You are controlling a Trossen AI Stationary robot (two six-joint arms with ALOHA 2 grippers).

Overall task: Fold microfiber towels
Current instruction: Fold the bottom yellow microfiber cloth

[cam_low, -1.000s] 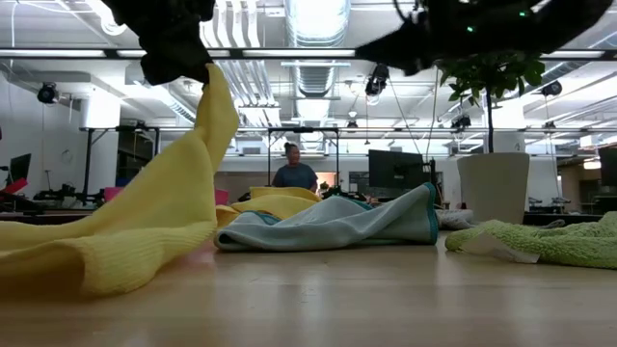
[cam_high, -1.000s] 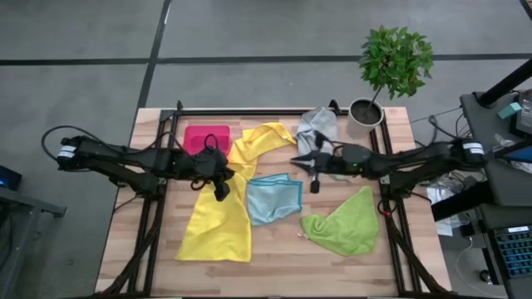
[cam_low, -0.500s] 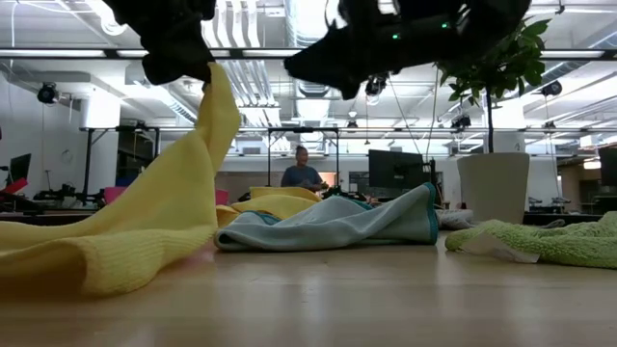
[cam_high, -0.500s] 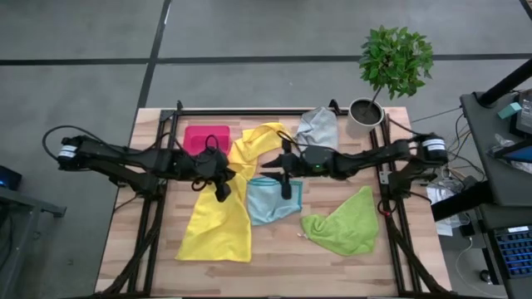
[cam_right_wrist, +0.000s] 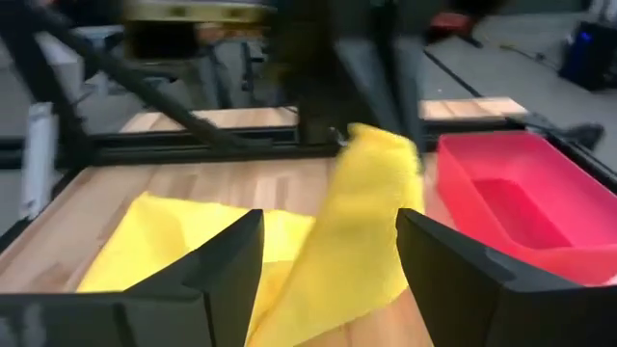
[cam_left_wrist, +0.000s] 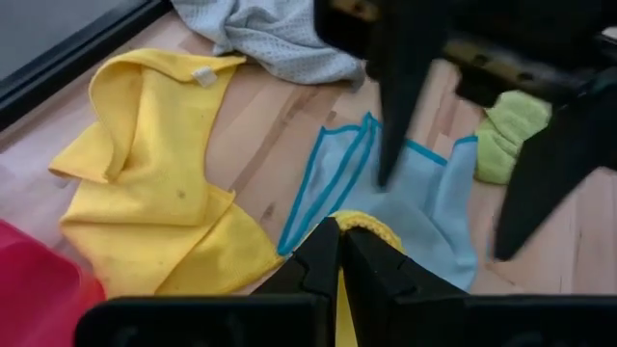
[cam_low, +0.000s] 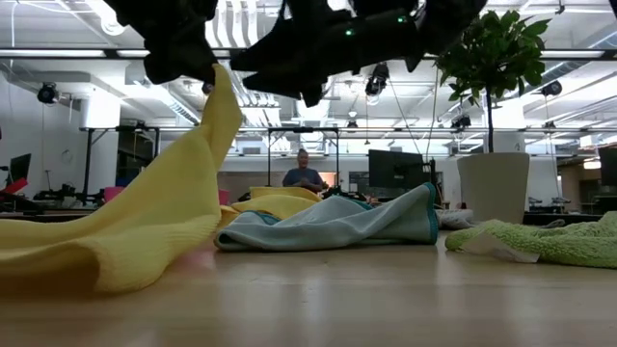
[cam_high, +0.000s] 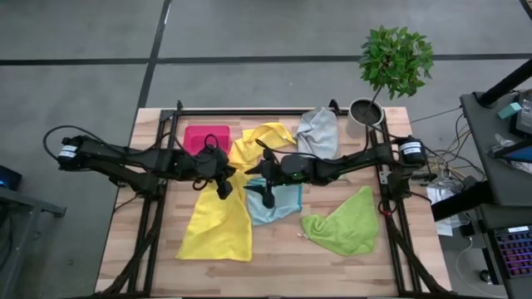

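My left gripper [cam_high: 223,188] pinched shut on yellow towel [cam_high: 218,224], lifting its corner off worktop [cam_high: 274,262]. My right gripper [cam_high: 264,191] spread wide, holding nothing, above light blue towel [cam_high: 281,204], facing raised yellow fold. Lime green towel [cam_high: 345,223] right; near worktop edge bare.

the light blue towel [cam_high: 278,202] lies partly hidden under the right end effector [cam_high: 264,193], perhaps still unfolded.

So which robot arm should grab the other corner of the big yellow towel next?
The right one, probably. The left claw is busy: it is shut on the big yellow towel, holding one corner up. The right claw is open, empty, and right beside that raised corner, facing the towel.
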